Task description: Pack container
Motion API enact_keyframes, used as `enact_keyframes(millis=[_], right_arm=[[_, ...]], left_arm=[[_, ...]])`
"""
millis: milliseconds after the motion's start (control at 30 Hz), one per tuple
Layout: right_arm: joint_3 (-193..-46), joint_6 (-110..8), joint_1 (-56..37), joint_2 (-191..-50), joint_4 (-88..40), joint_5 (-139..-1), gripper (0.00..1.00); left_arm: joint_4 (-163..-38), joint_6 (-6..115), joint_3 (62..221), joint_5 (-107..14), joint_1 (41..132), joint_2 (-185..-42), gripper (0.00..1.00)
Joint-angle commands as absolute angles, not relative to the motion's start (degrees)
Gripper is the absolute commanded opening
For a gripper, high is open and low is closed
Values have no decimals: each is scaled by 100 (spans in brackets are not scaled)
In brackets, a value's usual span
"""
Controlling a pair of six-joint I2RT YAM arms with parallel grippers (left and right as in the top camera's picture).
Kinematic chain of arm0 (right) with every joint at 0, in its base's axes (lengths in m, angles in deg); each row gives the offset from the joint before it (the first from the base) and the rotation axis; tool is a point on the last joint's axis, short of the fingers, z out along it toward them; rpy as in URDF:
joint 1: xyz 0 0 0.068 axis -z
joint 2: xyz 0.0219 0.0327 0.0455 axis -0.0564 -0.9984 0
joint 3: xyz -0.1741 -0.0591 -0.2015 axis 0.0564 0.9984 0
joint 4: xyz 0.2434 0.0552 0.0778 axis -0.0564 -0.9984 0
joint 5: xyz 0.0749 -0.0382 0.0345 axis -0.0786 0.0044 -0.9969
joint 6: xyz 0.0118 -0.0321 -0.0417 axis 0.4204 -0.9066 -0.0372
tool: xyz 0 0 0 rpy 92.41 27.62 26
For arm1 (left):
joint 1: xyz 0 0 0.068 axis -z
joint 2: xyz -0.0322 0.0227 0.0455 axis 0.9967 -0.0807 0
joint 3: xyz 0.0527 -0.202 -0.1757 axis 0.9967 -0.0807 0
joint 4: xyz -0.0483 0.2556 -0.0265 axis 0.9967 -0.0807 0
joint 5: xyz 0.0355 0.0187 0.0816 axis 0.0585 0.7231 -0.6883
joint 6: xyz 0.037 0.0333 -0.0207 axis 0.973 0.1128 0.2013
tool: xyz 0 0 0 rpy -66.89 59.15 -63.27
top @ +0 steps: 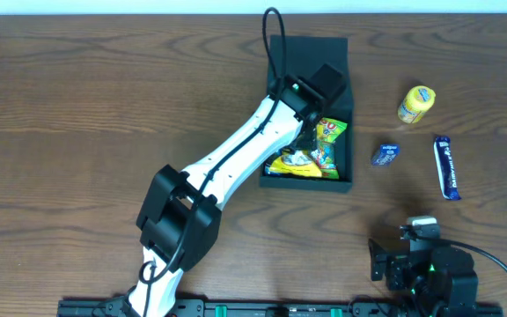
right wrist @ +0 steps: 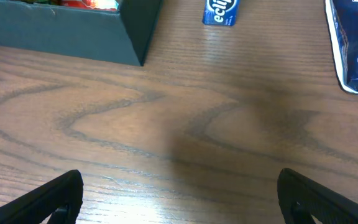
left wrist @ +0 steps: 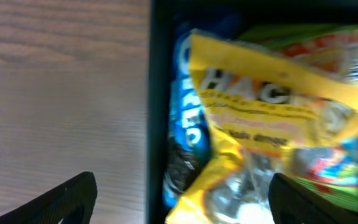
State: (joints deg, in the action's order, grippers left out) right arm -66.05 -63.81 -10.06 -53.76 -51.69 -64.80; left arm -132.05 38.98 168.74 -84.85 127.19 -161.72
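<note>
Inspected left gripper (left wrist: 185, 202): open wide, clamped on nothing, poised low over a yellow packet (left wrist: 260, 106) lying inside the container (left wrist: 157, 93). Observed beside that packet a blue packet (left wrist: 188, 124) pressed against the container wall, and a green packet (top: 331, 139) further in. Located container near table centre, with lid flap (top: 311, 53) open at the far side. Found right gripper (right wrist: 191, 205) open and empty, low over bare table (right wrist: 179, 124), near a container corner. Noted outside, well apart to the right: a small blue packet (top: 385, 154), a Cadbury bar (top: 447, 167), a yellow tub (top: 416, 104). Judged as the release step of a placement. Recommended: lift straight up, clear the wall before swinging away, avoid snagging the yellow packet, and leave the loose items to the right arm.
</note>
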Motion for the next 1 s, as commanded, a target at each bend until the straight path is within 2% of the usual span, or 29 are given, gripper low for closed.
enact_keyframes(millis=[0, 567, 733, 967], right_arm=[[-6567, -6364, -952, -5341, -5191, -6464, 99], [-6567, -6364, -952, -5341, -5193, -6464, 99], [-6567, -6364, -952, -5341, -5191, -6464, 99], [-6567, -6364, -952, -5341, -5191, -6464, 99]], left_arm=[[-13159, 3772, 16708, -8789, 12702, -16133, 90], [-13000, 3774, 16535, -8929, 12837, -16428, 93], [-13010, 3774, 16538, -9021, 12892, -16432, 98], [-13251, 3794, 16669, -9397, 12890, -15923, 95]])
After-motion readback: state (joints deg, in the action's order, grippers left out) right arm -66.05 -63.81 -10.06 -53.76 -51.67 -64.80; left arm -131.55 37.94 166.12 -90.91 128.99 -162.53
